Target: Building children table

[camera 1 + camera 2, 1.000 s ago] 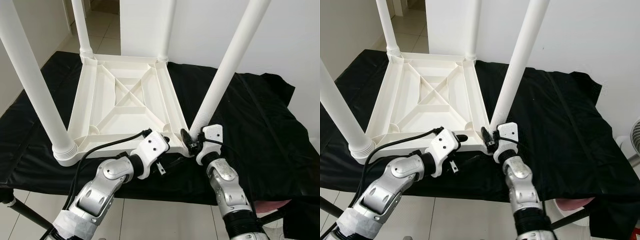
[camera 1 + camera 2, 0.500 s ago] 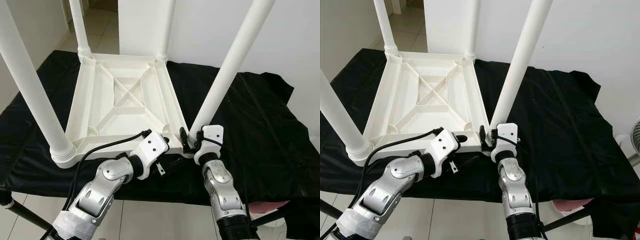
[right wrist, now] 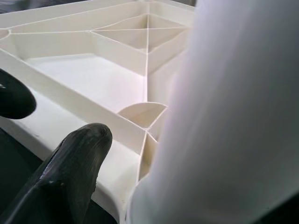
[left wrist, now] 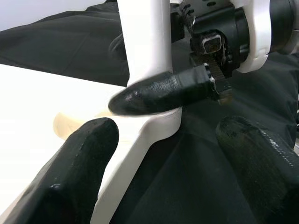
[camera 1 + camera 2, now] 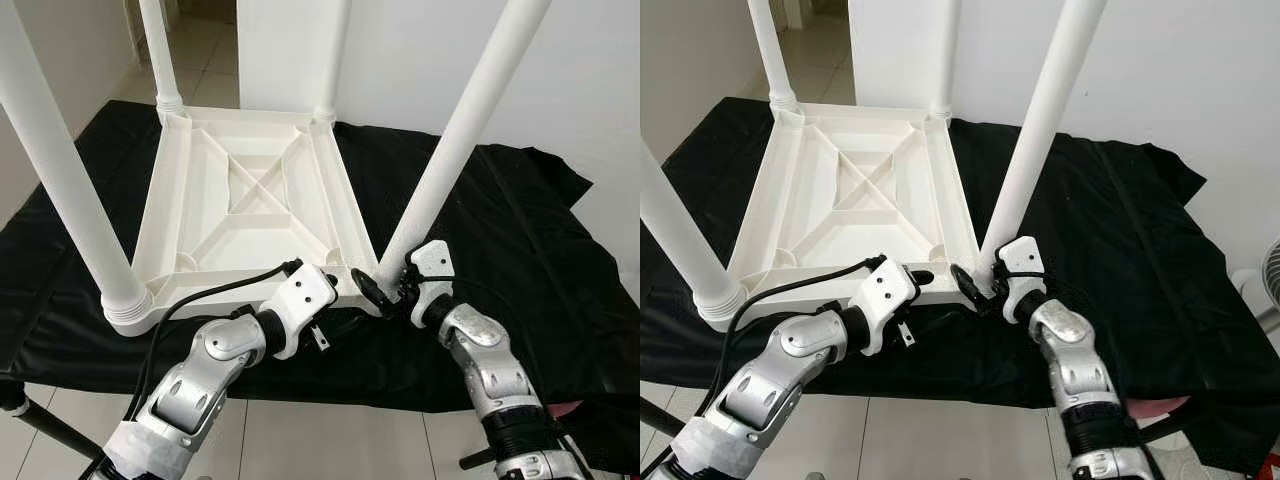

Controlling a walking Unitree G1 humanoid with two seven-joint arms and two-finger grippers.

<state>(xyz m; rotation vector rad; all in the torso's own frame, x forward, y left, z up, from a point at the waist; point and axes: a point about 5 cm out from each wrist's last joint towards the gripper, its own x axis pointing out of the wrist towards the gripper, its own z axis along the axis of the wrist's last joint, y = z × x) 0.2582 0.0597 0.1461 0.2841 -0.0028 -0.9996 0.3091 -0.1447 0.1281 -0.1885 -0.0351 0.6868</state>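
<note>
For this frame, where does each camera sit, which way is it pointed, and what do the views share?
Left and right eye views: on the head, looking forward and down at the upturned white table on black cloth; both silver arms show.
Left wrist view: on the left arm, along the left pincer, toward the table's near corner.
Right wrist view: on the right arm, along the right pincer, toward the leg and ribbed underside.
Shared: that corner leg; the left wrist view also shows the right pincer.

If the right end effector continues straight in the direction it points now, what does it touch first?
Most likely the base of the near-right table leg at the corner of the upturned tabletop; the right end effector is already against it, though depth is unclear.
</note>
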